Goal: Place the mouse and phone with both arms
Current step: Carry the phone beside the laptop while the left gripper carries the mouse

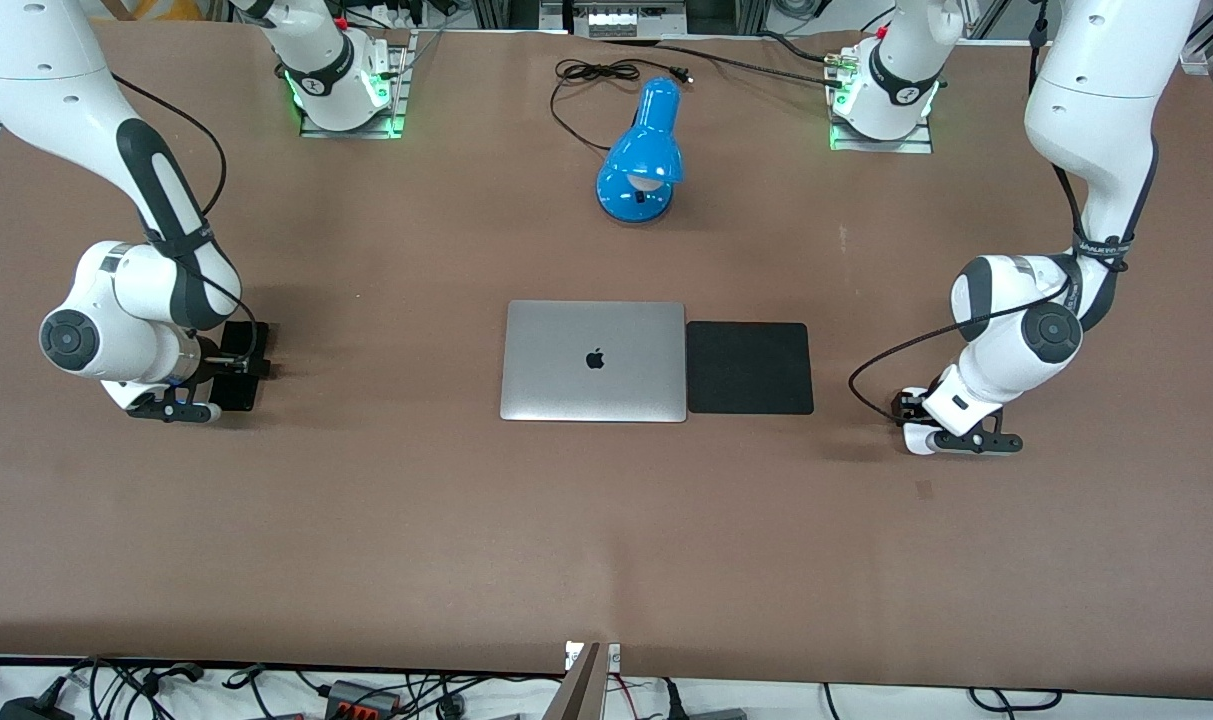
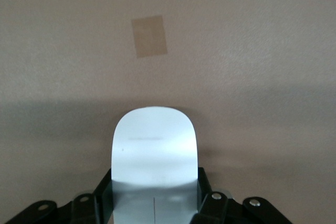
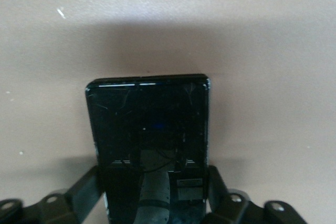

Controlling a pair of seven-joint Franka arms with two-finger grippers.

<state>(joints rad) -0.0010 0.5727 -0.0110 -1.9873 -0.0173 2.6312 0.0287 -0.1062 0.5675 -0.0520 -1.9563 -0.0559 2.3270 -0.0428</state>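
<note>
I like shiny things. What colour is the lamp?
The lamp is glossy bright blue, seen best in the front view.

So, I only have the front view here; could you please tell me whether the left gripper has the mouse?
Observer: Yes, in the left wrist view the left gripper is shut on the mouse, one of the fingers on each side.
Operator: And the right one, please?
Observer: The right gripper is closing on the phone, across its width.
Operator: Anything on the table near the mouse?
Observer: A small tape patch lies on the table.
</note>
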